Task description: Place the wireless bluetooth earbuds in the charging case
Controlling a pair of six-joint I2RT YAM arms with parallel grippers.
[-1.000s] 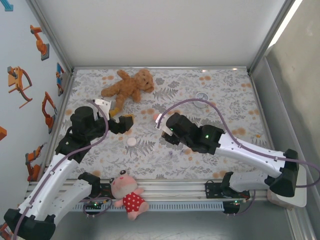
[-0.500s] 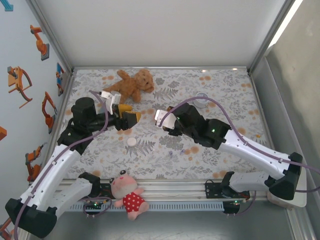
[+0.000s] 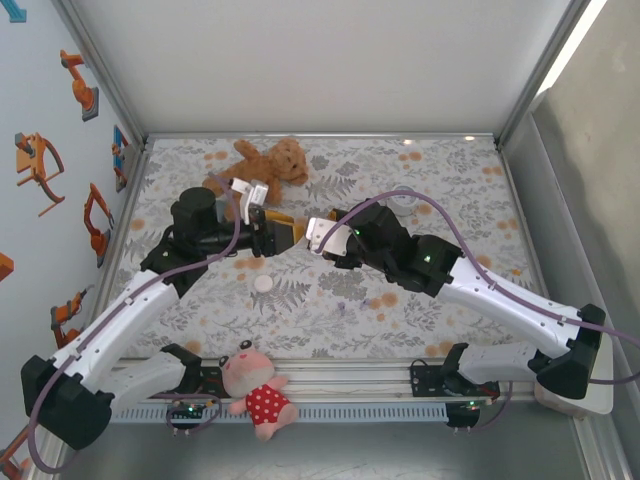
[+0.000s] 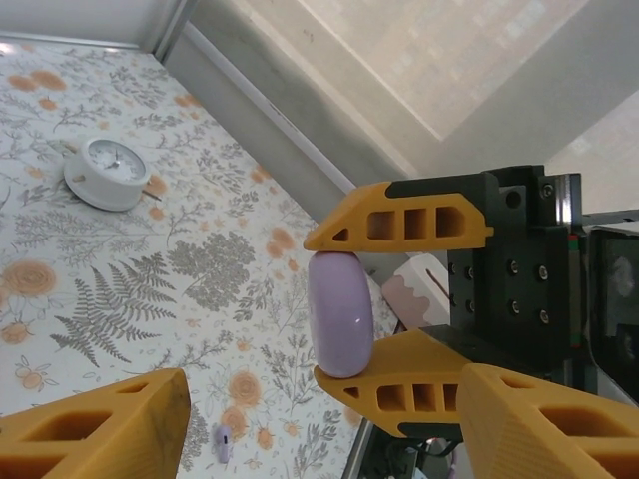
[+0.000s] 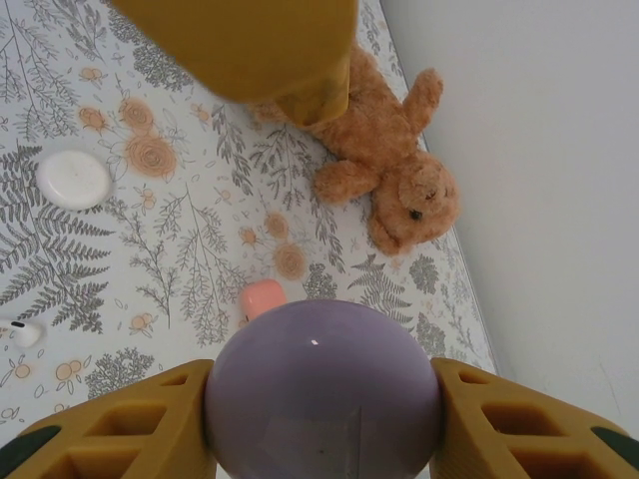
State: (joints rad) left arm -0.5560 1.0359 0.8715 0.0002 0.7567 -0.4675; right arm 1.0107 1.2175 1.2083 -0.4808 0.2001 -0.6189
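Purple charging case (image 5: 324, 394) clamped across its sides by right gripper (image 4: 334, 304) and held aloft, judged so the left can reach it for handover or lid-opening. Left gripper (image 3: 285, 232): jaws spread, facing the case, no contact seen. One purple earbud (image 4: 222, 439) lies loose on patterned cloth (image 4: 120, 299) below. No lettering legible on case

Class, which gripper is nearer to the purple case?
Right. The right gripper is clamped on the purple case, one finger on each side. The left gripper faces it with fingers apart, close but not touching.
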